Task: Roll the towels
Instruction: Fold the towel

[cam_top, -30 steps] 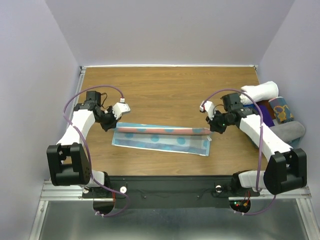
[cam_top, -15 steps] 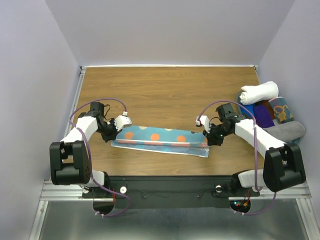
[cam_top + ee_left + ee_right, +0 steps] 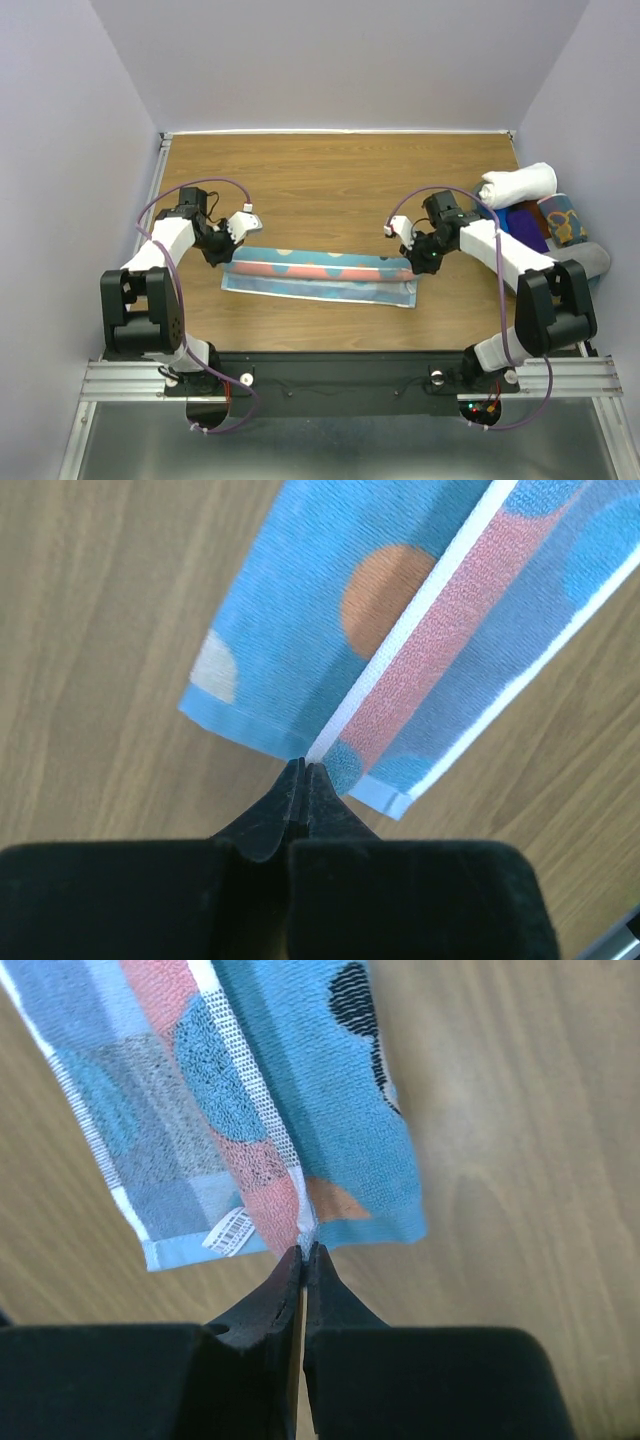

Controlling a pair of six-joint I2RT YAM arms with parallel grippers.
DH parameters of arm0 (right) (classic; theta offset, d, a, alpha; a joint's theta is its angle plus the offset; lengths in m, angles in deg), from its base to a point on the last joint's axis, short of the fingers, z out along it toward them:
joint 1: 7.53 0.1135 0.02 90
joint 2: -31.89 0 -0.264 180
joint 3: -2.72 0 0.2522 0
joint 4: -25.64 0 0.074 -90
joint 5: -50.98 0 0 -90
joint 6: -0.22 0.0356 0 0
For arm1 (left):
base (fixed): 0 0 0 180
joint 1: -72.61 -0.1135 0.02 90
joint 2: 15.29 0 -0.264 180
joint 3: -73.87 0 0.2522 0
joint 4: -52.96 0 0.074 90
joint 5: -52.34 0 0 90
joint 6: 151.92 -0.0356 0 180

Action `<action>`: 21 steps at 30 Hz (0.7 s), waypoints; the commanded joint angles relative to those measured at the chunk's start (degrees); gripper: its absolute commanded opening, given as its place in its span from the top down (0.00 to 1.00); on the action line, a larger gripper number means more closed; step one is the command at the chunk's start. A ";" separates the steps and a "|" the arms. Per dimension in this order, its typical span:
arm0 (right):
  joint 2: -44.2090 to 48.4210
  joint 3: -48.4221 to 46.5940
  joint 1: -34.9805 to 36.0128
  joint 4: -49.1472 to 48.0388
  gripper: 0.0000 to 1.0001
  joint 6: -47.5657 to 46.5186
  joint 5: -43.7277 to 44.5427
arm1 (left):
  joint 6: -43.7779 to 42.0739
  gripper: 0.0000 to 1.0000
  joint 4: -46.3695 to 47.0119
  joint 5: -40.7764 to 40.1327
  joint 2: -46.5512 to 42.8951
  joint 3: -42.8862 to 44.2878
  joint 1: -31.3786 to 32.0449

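Observation:
The light blue towel (image 3: 320,278) with orange dots lies folded into a long narrow strip across the near middle of the table. My left gripper (image 3: 228,248) is shut on the strip's left end. In the left wrist view the closed tips (image 3: 303,767) pinch the white hem where the towel (image 3: 300,630) folds over. My right gripper (image 3: 410,260) is shut on the right end. Its tips (image 3: 303,1251) clamp the hem of the towel (image 3: 330,1110) beside a barcode label (image 3: 229,1230). The pink underside shows along the far fold.
A pile of rolled cloths sits at the table's right edge: a white roll (image 3: 518,185), a dark blue cloth (image 3: 525,228), a patterned roll (image 3: 562,222) and a grey roll (image 3: 588,262). Bare wood table (image 3: 330,180) stretches beyond the strip.
Both grippers, holding the towel's ends, came down a little toward the table. The fold turned over, showing the dotted face half a second ago and the pink underside now.

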 commanded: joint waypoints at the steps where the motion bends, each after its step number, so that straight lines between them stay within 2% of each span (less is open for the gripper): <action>1: -2.89 -3.06 0.03 -3.54 1.00 0.50 6.21 | 2.43 1.00 -0.36 0.76 2.23 3.74 -0.48; 10: -8.43 -10.53 0.03 -5.39 0.99 1.73 7.36 | 3.05 1.00 0.26 1.29 3.38 4.45 -0.40; 21: 1.31 -7.81 0.03 -0.65 0.99 0.68 4.64 | 2.87 1.00 -3.43 3.93 1.89 8.40 -0.57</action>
